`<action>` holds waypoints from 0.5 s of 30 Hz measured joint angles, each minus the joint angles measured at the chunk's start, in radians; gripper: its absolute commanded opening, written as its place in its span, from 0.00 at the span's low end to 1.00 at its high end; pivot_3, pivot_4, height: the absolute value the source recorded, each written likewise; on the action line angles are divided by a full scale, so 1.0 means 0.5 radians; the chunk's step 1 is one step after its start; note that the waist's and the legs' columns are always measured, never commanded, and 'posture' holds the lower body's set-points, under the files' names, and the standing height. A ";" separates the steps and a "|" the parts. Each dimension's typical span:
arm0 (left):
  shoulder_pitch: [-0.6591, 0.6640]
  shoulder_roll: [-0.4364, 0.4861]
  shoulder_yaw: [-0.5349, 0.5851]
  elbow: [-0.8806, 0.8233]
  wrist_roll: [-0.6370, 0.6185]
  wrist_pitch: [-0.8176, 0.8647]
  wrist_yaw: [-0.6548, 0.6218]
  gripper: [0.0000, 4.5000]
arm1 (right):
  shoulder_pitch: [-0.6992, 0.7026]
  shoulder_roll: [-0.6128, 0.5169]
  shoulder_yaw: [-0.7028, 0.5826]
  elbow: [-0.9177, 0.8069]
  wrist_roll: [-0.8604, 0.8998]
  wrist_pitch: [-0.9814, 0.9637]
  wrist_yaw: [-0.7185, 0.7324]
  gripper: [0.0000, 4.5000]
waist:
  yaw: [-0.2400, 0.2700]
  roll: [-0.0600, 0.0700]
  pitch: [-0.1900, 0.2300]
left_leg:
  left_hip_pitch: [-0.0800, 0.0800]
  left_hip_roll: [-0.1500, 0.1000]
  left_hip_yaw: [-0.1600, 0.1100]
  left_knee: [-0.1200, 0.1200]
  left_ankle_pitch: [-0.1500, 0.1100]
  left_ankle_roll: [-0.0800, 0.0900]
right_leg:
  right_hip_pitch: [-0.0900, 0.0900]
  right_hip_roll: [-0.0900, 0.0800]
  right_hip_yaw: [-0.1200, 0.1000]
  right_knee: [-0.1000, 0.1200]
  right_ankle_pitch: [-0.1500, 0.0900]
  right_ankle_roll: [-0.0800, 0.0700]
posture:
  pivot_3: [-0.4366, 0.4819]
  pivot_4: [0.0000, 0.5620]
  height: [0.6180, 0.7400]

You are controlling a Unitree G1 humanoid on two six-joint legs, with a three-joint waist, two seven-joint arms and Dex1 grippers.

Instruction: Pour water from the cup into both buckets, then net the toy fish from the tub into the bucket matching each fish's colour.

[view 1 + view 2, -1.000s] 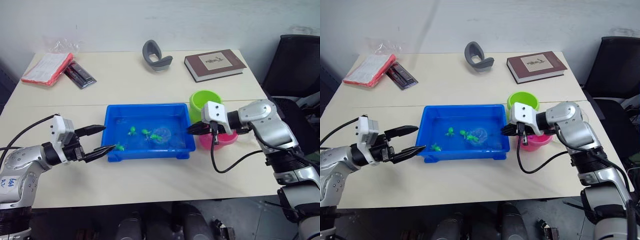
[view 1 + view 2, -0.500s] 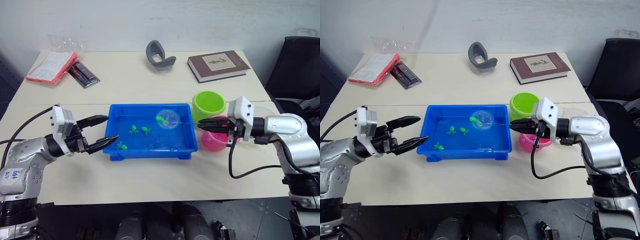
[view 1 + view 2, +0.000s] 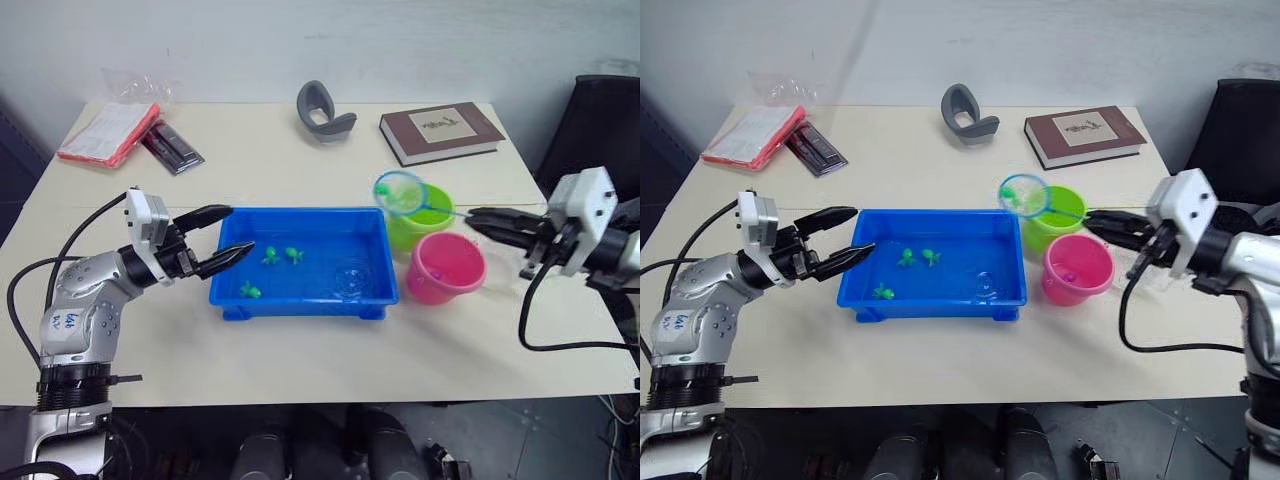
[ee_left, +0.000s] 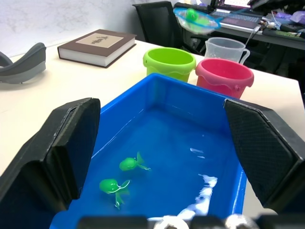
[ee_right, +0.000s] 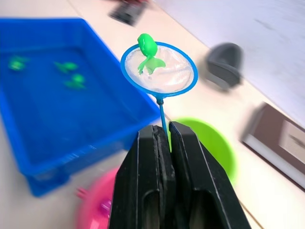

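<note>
Net with one green fish held above the green bucket.

The right gripper was clamped on the handle of the net; a green fish lay in its mesh, over the green bucket. The pink bucket stood at the green one's 5 o'clock. The left gripper was spread wide at the 9 o'clock end of the tub, where three green fish remained.

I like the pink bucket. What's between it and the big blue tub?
Just bare table, in the left eye view. The pink bucket stands apart from the tub.
</note>
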 measured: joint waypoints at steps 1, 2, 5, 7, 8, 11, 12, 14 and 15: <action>0.000 -0.016 -0.017 0.004 0.009 -0.012 0.000 0.99 | -0.002 -0.018 -0.001 0.086 -0.059 -0.086 -0.031 0.00 | 0.000 0.000 0.000 | 0.000 0.000 0.000 0.000 0.000 0.000 | 0.000 0.003 0.000 0.000 0.000 0.000 | 0.48 0.27 1.00; 0.000 -0.023 -0.032 0.004 0.014 -0.018 0.000 0.99 | -0.016 -0.018 0.005 0.174 -0.132 -0.200 -0.076 0.00 | -0.001 0.000 0.000 | 0.000 0.000 0.001 0.000 0.000 0.000 | 0.000 0.004 0.001 0.000 0.000 0.000 | 0.48 0.27 1.00; -0.001 -0.041 -0.050 0.004 0.026 -0.026 0.003 0.99 | -0.086 -0.017 0.046 0.447 -0.352 -0.522 -0.221 0.00 | -0.007 0.000 0.000 | 0.002 0.002 0.004 0.000 0.000 0.000 | 0.000 0.009 0.004 0.000 0.000 0.001 | 0.48 0.27 1.00; 0.000 -0.051 -0.056 0.004 0.035 -0.036 0.011 0.99 | -0.128 -0.017 0.101 0.608 -0.493 -0.751 -0.312 0.00 | -0.009 0.000 0.000 | 0.002 0.003 0.004 0.000 0.001 -0.002 | 0.000 0.011 0.005 0.000 0.000 0.001 | 0.48 0.27 1.00; 0.000 -0.055 -0.060 0.004 0.042 -0.048 0.015 0.99 | -0.149 -0.012 0.140 0.681 -0.566 -0.865 -0.363 0.00 | -0.009 0.000 0.000 | 0.002 0.003 0.005 0.000 0.001 -0.002 | 0.000 0.011 0.006 0.000 0.000 0.001 | 0.48 0.27 1.00; 0.009 -0.083 -0.077 0.002 0.063 -0.078 0.026 0.99 | -0.228 -0.001 0.289 0.924 -0.821 -1.221 -0.548 0.00 | -0.011 0.000 0.000 | 0.003 0.003 0.006 0.000 0.001 -0.003 | 0.000 0.011 0.009 0.001 0.000 0.001 | 0.48 0.27 1.00; 0.012 -0.097 -0.077 -0.004 0.063 -0.078 0.039 0.99 | -0.250 -0.001 0.340 0.989 -0.895 -1.331 -0.599 0.00 | -0.011 0.000 0.000 | 0.003 0.004 0.006 0.000 0.001 -0.003 | 0.000 0.011 0.010 0.001 0.000 0.001 | 0.48 0.27 1.00; 0.013 -0.105 -0.077 -0.019 0.062 -0.070 0.063 0.99 | -0.291 -0.001 0.415 1.089 -0.987 -1.474 -0.666 0.00 | -0.011 0.001 0.000 | 0.003 0.004 0.006 0.000 0.002 -0.003 | 0.000 0.011 0.012 0.001 0.000 0.001 | 0.48 0.27 1.00; 0.014 -0.105 -0.076 -0.030 0.061 -0.066 0.072 0.99 | -0.308 -0.001 0.435 1.129 -1.011 -1.520 -0.695 0.00 | -0.011 0.001 0.000 | 0.003 0.004 0.006 0.000 0.002 -0.003 | 0.000 0.011 0.013 0.001 0.000 0.001 | 0.48 0.27 1.00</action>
